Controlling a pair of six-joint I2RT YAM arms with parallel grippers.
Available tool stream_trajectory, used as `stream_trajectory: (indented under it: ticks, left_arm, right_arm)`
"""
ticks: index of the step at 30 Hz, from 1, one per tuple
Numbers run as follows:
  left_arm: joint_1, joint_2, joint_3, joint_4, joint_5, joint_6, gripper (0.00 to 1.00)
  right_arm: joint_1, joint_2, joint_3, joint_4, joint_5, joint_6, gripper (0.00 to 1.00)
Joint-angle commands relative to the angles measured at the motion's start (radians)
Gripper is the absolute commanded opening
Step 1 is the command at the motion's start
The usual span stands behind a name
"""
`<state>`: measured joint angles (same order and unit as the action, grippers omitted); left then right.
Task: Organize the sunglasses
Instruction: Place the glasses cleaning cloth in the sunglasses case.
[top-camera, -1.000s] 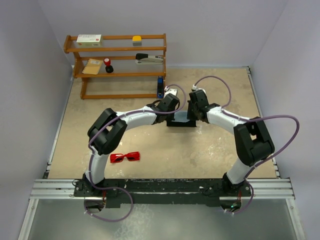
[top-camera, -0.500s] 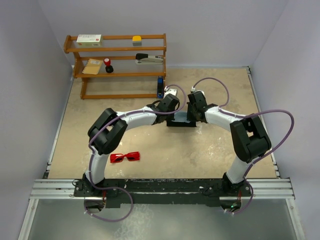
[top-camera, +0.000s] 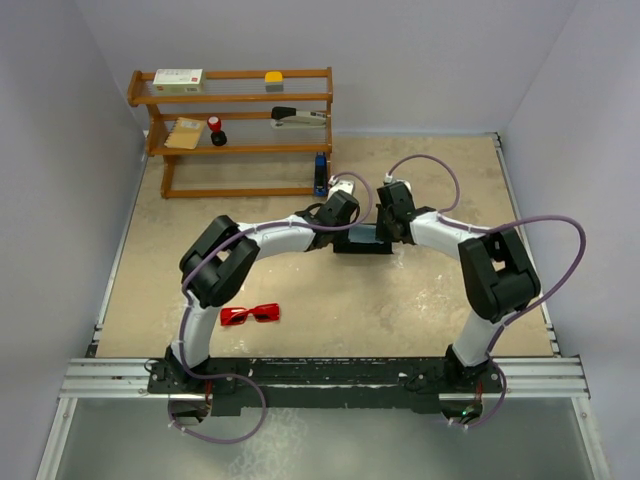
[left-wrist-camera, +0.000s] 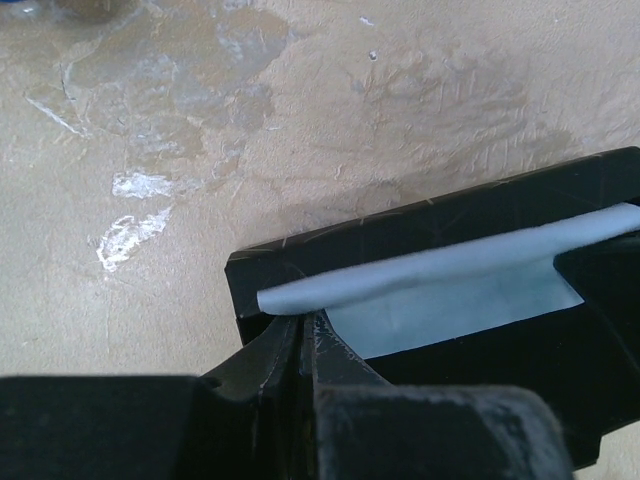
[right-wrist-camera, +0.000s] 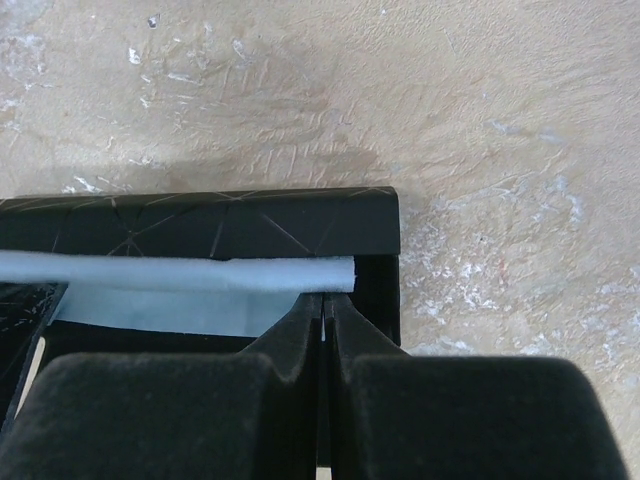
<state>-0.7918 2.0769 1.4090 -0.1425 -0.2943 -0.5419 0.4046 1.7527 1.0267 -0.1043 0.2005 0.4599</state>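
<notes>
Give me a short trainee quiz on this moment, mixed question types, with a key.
1. True or false: the red sunglasses already sit inside the black case.
2. What lies in the black case? A) a light blue cloth B) a stapler C) nothing
3. Fill in: the left pincer and the right pincer, both at the case, are each ___ (open or shut).

Key: 1 false; 2 A; 3 shut.
</notes>
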Motion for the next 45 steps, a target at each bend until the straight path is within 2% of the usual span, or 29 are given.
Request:
stream_trajectory:
  ticks: [1,22,45]
  left_arm:
    - [0.009,0.021,0.015,0.043,0.0,-0.027,0.0]
    - [0.011,0.056,0.05,0.008,0.0,-0.051,0.0]
    - [0.011,-0.001,0.031,-0.086,0.031,-0.191,0.0]
  right_arm:
    - [-0.006,0.007,0.047,0.023,0.03,-0.014,0.0]
    - [-0.012,0.026,0.064,0.02,0.019,-0.024,0.0]
    - [-0.012,-0.017,0.032,0.015,-0.001,-0.013,0.0]
